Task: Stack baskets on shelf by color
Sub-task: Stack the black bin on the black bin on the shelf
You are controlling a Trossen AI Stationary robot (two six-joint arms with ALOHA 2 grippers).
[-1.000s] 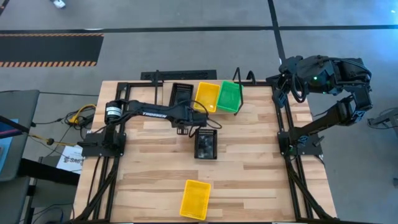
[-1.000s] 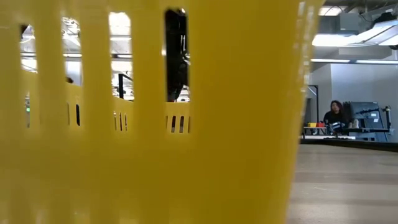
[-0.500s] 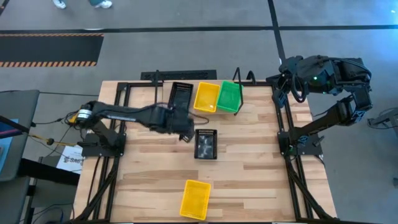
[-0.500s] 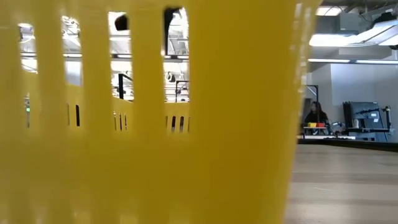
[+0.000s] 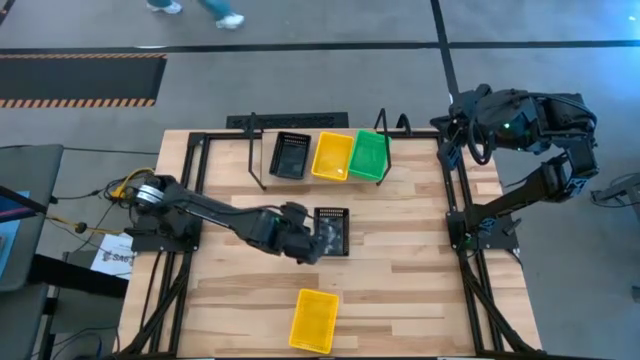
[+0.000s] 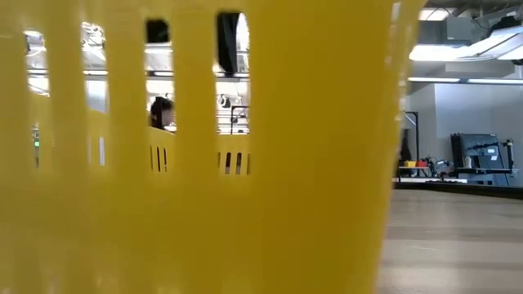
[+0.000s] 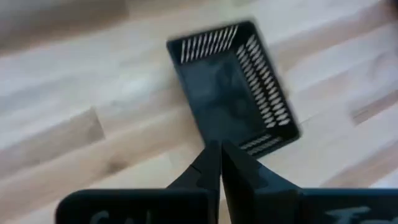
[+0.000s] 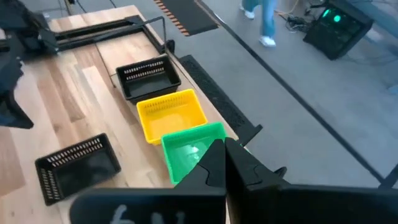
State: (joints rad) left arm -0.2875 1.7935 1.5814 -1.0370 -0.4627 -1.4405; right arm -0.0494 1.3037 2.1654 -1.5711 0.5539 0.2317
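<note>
Pale wood planks make up the table [image 5: 400, 260], and in the high view the shelf [image 5: 262, 124] sits along its upper edge, near the centre of the frame, with three baskets in a row on it: a black basket [image 5: 289, 156] at the left, a yellow basket [image 5: 332, 156] in the middle and a green basket [image 5: 369, 155] at the right, only the last two touching. Just below them, at mid-frame, a second black basket [image 5: 331, 231] lies flat on the bare table, and the left gripper [image 5: 305, 243] is well above the table by its left side; the left wrist view shows the two fingers pressed together with nothing between them, their tips just short of that basket's near end. A second yellow basket [image 5: 314, 320] rests alone at the bottom centre of the high view, well apart from the others, and its slotted wall fills most of the low view. At the upper right of the high view the right gripper [image 5: 448, 135] waits beyond the table's corner, its fingers closed on nothing. A person [image 6: 161, 112] shows through the yellow slots in the low view
</note>
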